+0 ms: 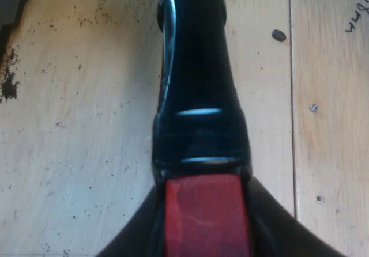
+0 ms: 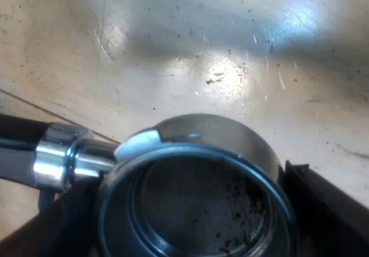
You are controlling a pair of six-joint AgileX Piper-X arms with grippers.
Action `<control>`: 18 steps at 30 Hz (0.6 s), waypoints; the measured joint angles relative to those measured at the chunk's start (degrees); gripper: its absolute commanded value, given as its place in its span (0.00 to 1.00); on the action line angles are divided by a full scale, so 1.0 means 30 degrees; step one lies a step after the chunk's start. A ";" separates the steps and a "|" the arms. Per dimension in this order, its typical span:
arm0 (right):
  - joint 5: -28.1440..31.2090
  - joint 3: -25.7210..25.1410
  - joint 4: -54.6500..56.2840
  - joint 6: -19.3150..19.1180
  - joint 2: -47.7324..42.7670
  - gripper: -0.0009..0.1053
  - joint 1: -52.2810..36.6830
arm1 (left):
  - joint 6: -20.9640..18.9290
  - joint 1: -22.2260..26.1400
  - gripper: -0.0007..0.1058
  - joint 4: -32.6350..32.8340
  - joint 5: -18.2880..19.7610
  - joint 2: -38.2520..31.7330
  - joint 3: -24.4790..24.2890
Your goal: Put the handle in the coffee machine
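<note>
The holder [image 2: 86,153], judged stiff and heavy, was clamped over the table [image 1: 75,124] by the left gripper [image 1: 204,240] at its slick handle's [image 1: 196,84] red end [image 1: 204,211]; the right gripper was closed on the basket [image 2: 202,216].

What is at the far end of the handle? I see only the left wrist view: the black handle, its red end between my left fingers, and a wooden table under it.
Observer: A round metal basket. The right gripper is shut on it, one finger at each side.
Operator: Is there coffee in the basket?
Observer: Only some dark crumbs near the rim; the rest of the bottom is bare.
Operator: How is it joined to the handle?
Observer: By a shiny metal collar.
</note>
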 measured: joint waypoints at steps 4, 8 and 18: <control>0.0019 -0.0640 -0.0617 -0.1215 -0.0065 0.99 0.0000 | 0.0173 -0.0058 0.01 0.0592 0.0087 0.0000 0.0047; 0.0567 -0.1689 -0.0764 -0.2190 -0.0446 0.99 0.0000 | 0.0169 0.0172 0.01 0.0928 0.0472 0.0000 0.0047; 0.5891 -0.1985 -0.0856 -0.2287 -0.1794 0.98 0.2292 | 0.0210 0.4377 0.01 0.1737 0.1315 0.0000 0.0047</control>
